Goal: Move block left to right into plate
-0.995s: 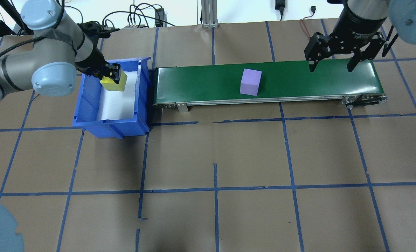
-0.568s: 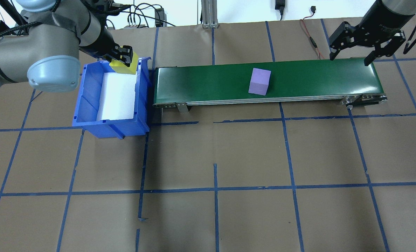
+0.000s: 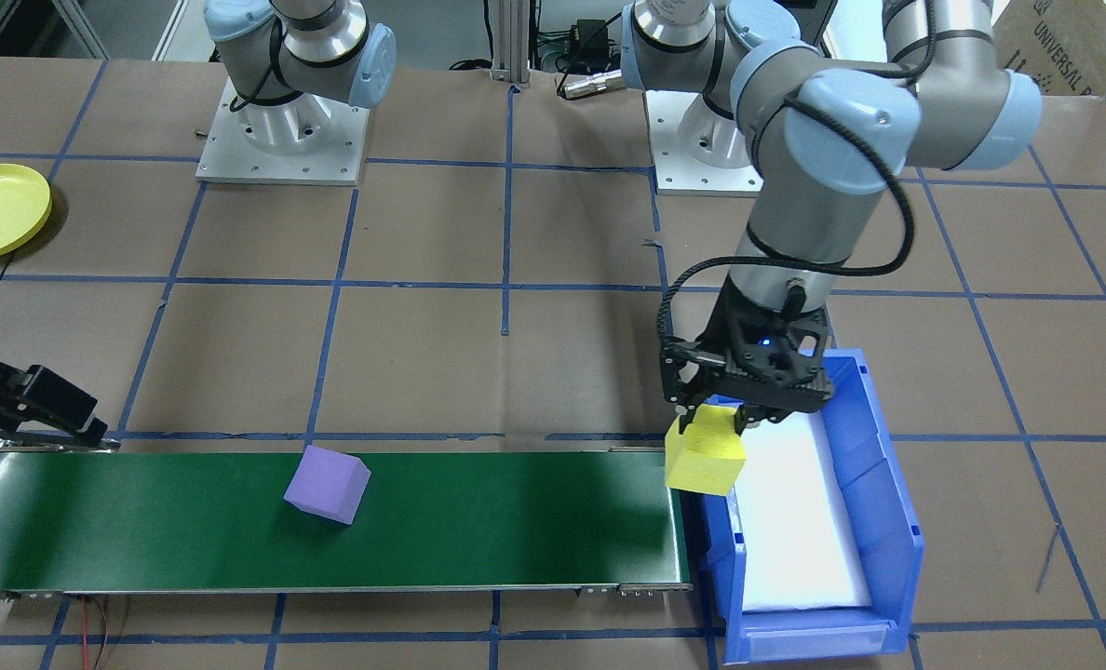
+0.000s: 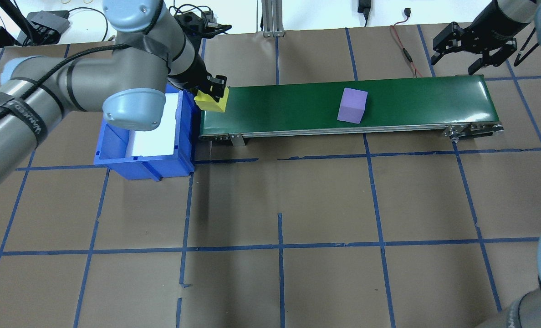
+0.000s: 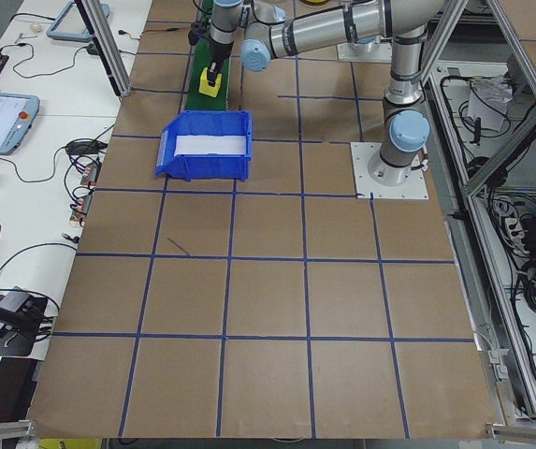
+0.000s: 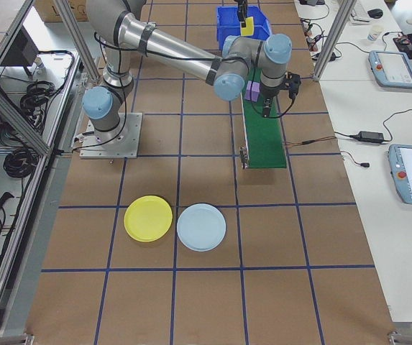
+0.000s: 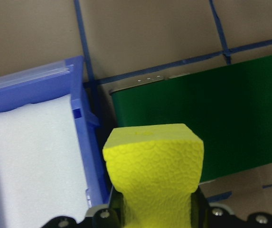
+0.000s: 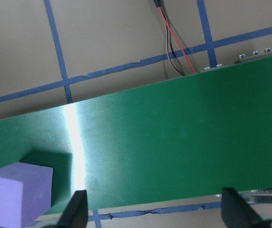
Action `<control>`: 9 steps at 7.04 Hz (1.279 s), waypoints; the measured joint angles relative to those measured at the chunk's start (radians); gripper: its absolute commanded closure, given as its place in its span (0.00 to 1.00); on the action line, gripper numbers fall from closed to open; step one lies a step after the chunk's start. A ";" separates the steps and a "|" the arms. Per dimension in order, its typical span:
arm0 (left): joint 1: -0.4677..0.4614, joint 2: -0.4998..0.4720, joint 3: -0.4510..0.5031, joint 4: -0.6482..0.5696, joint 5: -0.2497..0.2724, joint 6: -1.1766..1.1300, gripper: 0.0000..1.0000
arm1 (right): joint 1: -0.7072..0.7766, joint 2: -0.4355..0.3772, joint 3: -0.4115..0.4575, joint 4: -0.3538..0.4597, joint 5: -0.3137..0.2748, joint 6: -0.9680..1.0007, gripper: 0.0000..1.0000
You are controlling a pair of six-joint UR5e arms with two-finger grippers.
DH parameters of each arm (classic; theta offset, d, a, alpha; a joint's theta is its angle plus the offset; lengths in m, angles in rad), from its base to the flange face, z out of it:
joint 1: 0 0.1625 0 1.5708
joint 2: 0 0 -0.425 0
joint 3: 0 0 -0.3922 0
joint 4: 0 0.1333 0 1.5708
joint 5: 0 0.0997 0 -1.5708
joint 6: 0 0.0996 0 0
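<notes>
1. The bench (image 4: 298,282) is covered in brown paper crossed by blue tape lines, and a green conveyor belt (image 4: 288,107) lies along its far side in the overhead view.
2. A blue bin (image 3: 874,521) with a white foam liner (image 3: 795,530) stands at the belt's end on the robot's left, just beside it.
3. The left pincer (image 3: 716,419) is clamped on a yellow block (image 3: 704,459), held in the air over the gap where the bin's wall meets the belt's end.
4. In the left wrist view the yellow block (image 7: 154,161) fills the lower middle, with the bin's wall to one side and the belt to the other.
5. A purple block (image 4: 352,105) rests on the belt, tilted a little to its edges, toward the robot's right half.
6. The right pincer (image 4: 457,58) hangs above the right part of the belt with its fingers spread and nothing between them.
7. The yellow plate (image 6: 148,218) lies on the bench on the robot's right, well apart from the belt, touching or nearly touching a pale blue plate (image 6: 201,227).
</notes>
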 measured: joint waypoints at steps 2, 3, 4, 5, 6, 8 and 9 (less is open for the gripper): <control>-0.021 -0.044 0.000 0.035 -0.002 -0.014 0.52 | -0.001 0.038 0.001 -0.018 0.078 0.019 0.00; -0.022 -0.060 0.002 0.061 -0.001 -0.014 0.44 | -0.001 0.054 0.007 -0.021 0.115 0.026 0.00; -0.023 -0.075 0.002 0.081 0.001 -0.014 0.00 | -0.001 0.061 0.018 -0.024 0.132 0.028 0.00; -0.023 -0.084 0.003 0.093 0.003 -0.017 0.00 | -0.001 0.065 0.028 -0.032 0.138 0.028 0.00; -0.022 -0.085 0.004 0.098 0.006 -0.021 0.00 | -0.001 0.073 0.040 -0.063 0.139 0.027 0.00; -0.004 -0.052 0.006 0.085 0.019 -0.019 0.00 | -0.001 0.086 0.067 -0.120 0.138 0.028 0.00; 0.018 -0.017 0.007 0.045 0.020 -0.017 0.00 | -0.001 0.087 0.082 -0.127 0.139 0.029 0.00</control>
